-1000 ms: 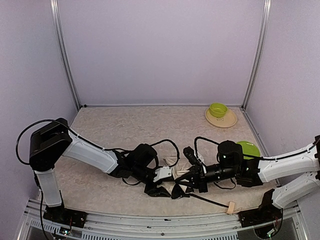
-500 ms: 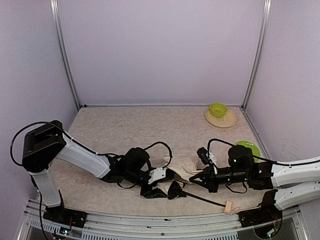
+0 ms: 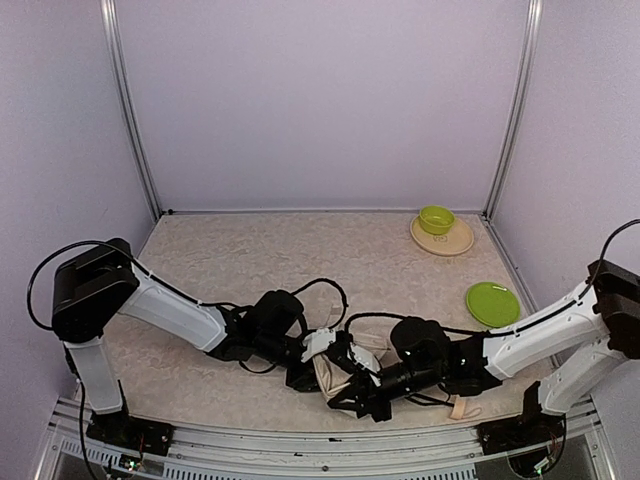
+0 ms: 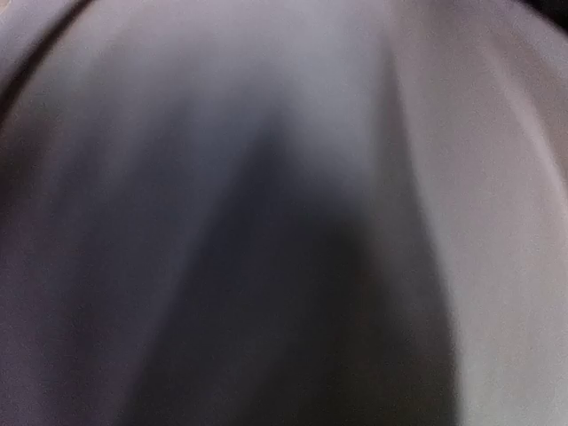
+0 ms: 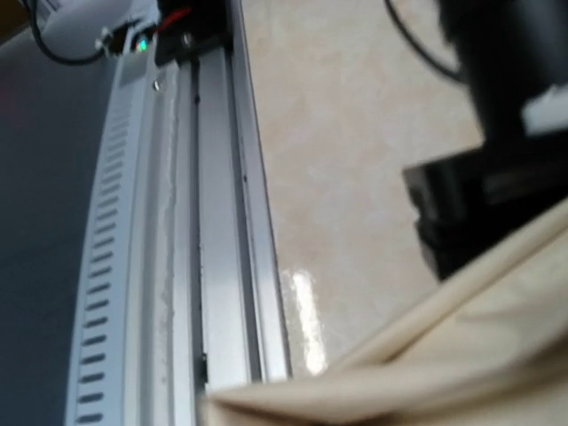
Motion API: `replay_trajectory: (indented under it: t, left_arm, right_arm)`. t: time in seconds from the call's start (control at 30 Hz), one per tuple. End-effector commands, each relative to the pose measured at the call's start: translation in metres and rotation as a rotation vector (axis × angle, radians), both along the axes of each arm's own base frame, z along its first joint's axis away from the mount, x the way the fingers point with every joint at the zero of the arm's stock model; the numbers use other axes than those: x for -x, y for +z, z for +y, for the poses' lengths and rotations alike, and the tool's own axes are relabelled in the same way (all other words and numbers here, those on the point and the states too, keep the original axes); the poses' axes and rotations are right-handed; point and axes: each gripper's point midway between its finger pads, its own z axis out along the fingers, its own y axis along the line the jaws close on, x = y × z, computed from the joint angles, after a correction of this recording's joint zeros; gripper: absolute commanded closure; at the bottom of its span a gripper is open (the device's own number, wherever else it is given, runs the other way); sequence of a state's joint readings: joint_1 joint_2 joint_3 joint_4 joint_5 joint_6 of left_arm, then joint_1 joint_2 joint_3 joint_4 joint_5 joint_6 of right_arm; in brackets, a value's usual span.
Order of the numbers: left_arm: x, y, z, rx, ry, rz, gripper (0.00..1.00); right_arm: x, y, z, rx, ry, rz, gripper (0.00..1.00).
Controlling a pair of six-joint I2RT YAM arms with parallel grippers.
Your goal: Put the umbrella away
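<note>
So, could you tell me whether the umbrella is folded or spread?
Folded: the umbrella is a crumpled cream bundle, no spread canopy.

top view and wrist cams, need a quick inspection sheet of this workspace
surface: beige mottled table
job's things: umbrella crumpled near the front edge; its handle lies to the right
clutter: green plate; green bowl on tan plate, back right
grippers: left gripper against the fabric, state unclear; right gripper shut at the fabric
cables: black cables loop over the arms
surroundings: lilac walls, metal rail in front
</note>
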State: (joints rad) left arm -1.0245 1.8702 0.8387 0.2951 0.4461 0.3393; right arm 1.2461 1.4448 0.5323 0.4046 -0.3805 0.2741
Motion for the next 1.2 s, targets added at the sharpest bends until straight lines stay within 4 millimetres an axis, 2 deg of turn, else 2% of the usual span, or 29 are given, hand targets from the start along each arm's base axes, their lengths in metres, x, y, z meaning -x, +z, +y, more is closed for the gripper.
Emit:
replay_trajectory:
  t: [0.0,0.1,0.23,0.3,0.43,0.57,0.67,0.8,1.07,1.13,1.17]
  left_arm:
    - [-0.024,-0.043,0.034,-0.166,0.17,0.088,0.4]
    - [-0.027,-0.03,0.033,-0.115,0.171,0.109,0.38]
    - [-0.022,-0.013,0.031,-0.07,0.142,0.122,0.34]
    - [-0.021,-0.004,0.03,-0.06,0.132,0.123,0.33]
    - [-0.025,0.016,0.031,-0.053,0.141,0.109,0.29]
    - [-0.03,0.029,0.033,-0.057,0.147,0.134,0.23]
    - [-0.037,0.038,0.034,-0.071,0.162,0.184,0.21]
    - [-0.053,0.059,0.038,-0.082,0.236,0.214,0.2]
    - [-0.061,0.119,0.056,-0.008,0.38,0.244,0.22]
    - [-0.068,0.116,0.065,0.008,0.5,0.295,0.22]
    - [-0.067,0.105,0.072,0.01,0.555,0.341,0.21]
  right_arm:
    - [0.057,-0.008,0.011,-0.057,0.248,0.134,1.0]
    - [0.054,-0.038,0.002,-0.014,0.193,0.18,1.0]
    - [0.025,-0.088,-0.022,0.106,-0.029,0.263,1.0]
    - [0.014,-0.106,-0.031,0.174,-0.114,0.28,1.0]
    - [-0.004,-0.127,-0.046,0.269,-0.26,0.288,1.0]
    - [-0.003,-0.144,-0.056,0.337,-0.294,0.326,1.0]
    - [-0.001,-0.153,-0.059,0.372,-0.303,0.347,1.0]
    - [-0.001,-0.155,-0.057,0.377,-0.306,0.361,1.0]
    - [-0.001,-0.157,-0.054,0.394,-0.285,0.35,1.0]
    - [-0.001,-0.156,-0.051,0.396,-0.276,0.342,1.0]
    - [-0.002,-0.156,-0.051,0.406,-0.274,0.336,1.0]
